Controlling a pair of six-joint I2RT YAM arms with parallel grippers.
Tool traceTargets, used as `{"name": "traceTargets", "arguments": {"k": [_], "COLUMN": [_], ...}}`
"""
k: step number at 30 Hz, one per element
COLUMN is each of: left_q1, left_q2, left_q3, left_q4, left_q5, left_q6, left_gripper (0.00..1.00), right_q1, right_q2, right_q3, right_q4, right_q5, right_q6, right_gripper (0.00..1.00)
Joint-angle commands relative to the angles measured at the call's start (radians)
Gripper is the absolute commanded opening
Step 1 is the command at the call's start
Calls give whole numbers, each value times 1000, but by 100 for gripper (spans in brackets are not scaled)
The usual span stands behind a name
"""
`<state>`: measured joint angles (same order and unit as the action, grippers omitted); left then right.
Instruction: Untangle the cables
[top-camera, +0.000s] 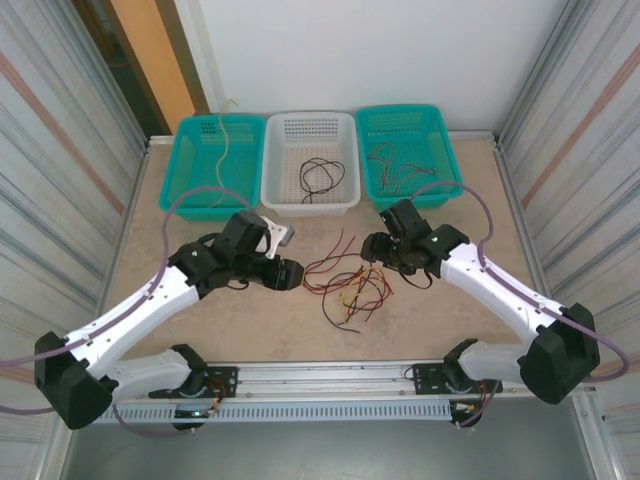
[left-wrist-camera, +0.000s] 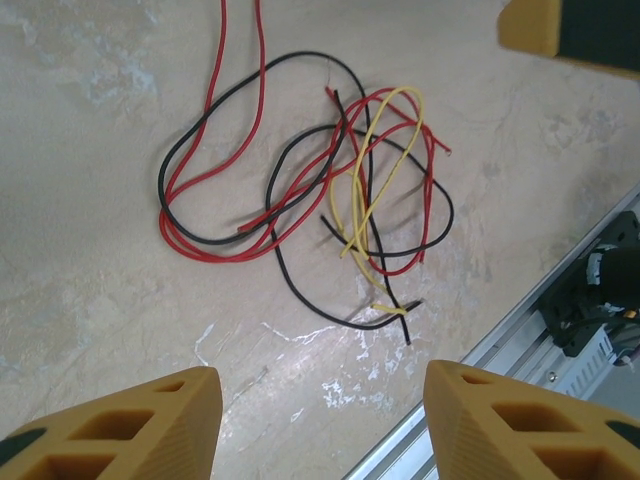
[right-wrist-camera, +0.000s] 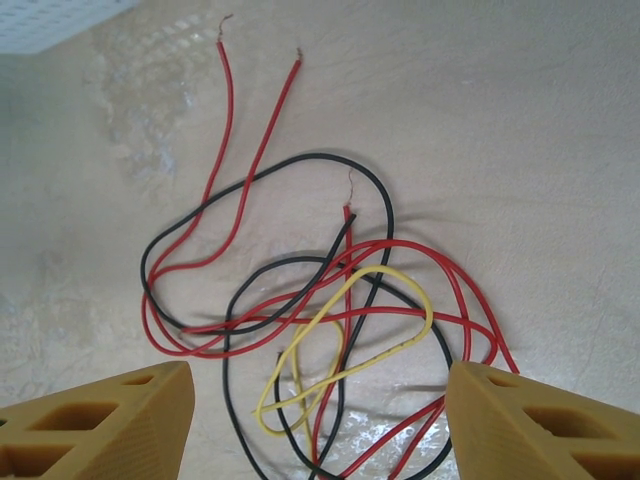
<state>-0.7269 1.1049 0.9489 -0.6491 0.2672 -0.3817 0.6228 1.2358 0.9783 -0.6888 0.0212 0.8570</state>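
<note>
While both arms reach in from the rail (top-camera: 320, 377) at your near edge, neither tool has anything in it. Your left gripper (left-wrist-camera: 320, 385) stands released, its yellow fingers (left-wrist-camera: 150, 420) parted over bare table (top-camera: 280, 340), just short of the tangle. Your right gripper (right-wrist-camera: 318, 375) is likewise unclenched. Its fingers are spread wide, and the wires seen between them lie loose on the surface with no finger closed on them.

You will find the cables (top-camera: 345, 283) in a loose heap at the middle of the table, between the two tools. Red, black and yellow strands loop over one another, and two red ends (right-wrist-camera: 298, 60) trail out toward the white basket (top-camera: 345, 205). From above, your left tool sits just beside the heap's left edge and your right tool near its upper right.

You have open table on either side of the heap, and a bare strip beyond it before the baskets.

Farther off, three baskets stand in a row at the far edge of the table.
- The left teal basket (top-camera: 180, 195) holds a pale strand (top-camera: 225, 150).
- The white one holds a black wire (top-camera: 318, 178).
- The right teal basket (top-camera: 450, 175) holds several thin wires (top-camera: 395, 165).

Ribbed side walls (top-camera: 60, 150) hem the table at left and right.
</note>
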Motion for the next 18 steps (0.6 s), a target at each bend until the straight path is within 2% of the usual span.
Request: {"name": "traceTargets", "arguments": {"k": [1, 10, 18], "left_q1": [-7, -6, -3], "left_q2": [-10, 88, 141], "left_q3": [-34, -56, -32], "left_q4": [6, 87, 111], "left_q5": [-4, 5, -25], "left_q6": [-12, -11, 2], "left_gripper": [57, 55, 51], "right_q1": [21, 72, 65], "right_q2": [-14, 160, 382], "right_q3": [-2, 25, 111], "right_q4": [21, 141, 264], "right_q5": [-25, -19, -33], "right_q6": [28, 45, 97], "right_gripper": [65, 59, 37]}}
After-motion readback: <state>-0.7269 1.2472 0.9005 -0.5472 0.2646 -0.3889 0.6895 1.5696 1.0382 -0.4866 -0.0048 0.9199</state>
